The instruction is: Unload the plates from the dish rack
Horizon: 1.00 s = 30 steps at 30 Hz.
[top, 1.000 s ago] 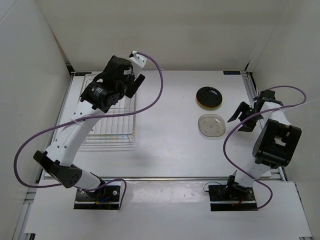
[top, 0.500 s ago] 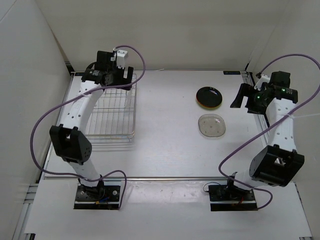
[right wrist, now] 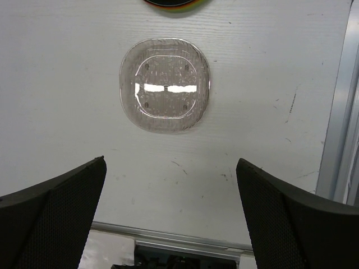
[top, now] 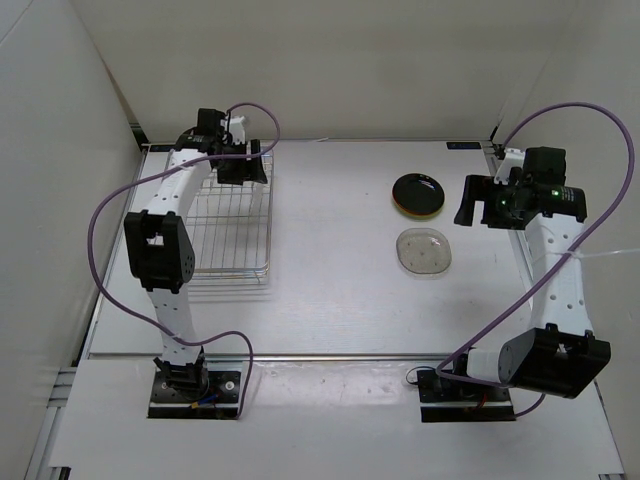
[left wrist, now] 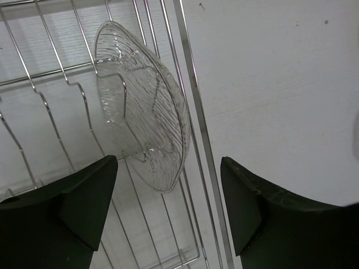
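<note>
Two grippers, both spread wide and both empty. Left gripper (left wrist: 168, 168): poised over the far right corner of the dish rack (top: 230, 240), with one dark fingertip (left wrist: 67, 207) at each side of the wrist view. Faces a clear ribbed plate (left wrist: 143, 106) standing on edge in the dish rack's upright wire slots, leaning slightly, just inside the dish rack's right side rail. Grips nothing; plate apart from both fingers. Right gripper (right wrist: 171, 165): held well to the right of the dish rack, above the table (right wrist: 61, 84), jaws at full spread with nothing between them. Looks down on a second clear plate (right wrist: 165, 84), rounded-square in outline, lying flat well right of the dish rack, level with its near half. Farther back, level with the dish rack's far half: black plate (top: 419, 193), also flat, resting on an orange-green rim (right wrist: 174, 3) of something beneath. Cannot tell how many pieces sit under the black plate.
</note>
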Tool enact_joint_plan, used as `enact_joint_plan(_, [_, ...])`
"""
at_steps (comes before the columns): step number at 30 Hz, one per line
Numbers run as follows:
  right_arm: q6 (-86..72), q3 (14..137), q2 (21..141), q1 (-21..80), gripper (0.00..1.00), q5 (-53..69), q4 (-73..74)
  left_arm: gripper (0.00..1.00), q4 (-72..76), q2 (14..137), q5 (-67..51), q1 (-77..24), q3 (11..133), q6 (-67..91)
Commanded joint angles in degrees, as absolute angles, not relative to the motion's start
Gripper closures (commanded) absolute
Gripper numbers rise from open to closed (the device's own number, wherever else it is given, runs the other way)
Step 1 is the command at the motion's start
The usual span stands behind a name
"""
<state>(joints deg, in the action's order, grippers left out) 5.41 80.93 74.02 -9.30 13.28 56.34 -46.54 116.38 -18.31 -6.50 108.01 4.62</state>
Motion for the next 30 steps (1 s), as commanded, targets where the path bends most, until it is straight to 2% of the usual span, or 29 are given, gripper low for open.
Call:
enact_joint_plan(1, [6.59, 80.33, 72.69, -9.23, 0.0, 10.81, 54.06, 0.19, -45.44, 115.48, -21.09, -6.68, 111.01, 6.5])
enact_joint_plan(5, [6.59, 79.81, 72.69, -9.23, 0.0, 10.29, 53.53, 0.31, -45.44, 115.49, -21.8, -6.68, 110.48, 7.03])
enact_joint_plan(14, [5.54, 78.76, 72.69, -9.23, 0.0, 11.51, 52.47, 0.32, -44.91, 117.24, -19.95, -8.0, 109.86, 7.03])
enact_joint_plan(17, [5.54, 78.75, 72.69, -9.23, 0.0, 11.51, 52.47, 0.38, -44.91, 117.25, -18.9, -8.53, 109.86, 7.03])
enact_joint_plan(19, [5.54, 78.75, 72.16, -9.23, 0.0, 11.51, 52.47, 0.38, -44.91, 117.77, -18.9, -8.53, 109.86, 7.55])
enact_joint_plan(30, [5.01, 77.7, 71.63, -9.23, 0.0, 11.51, 51.94, 0.7, -44.91, 118.3, -17.67, -8.53, 109.86, 7.56])
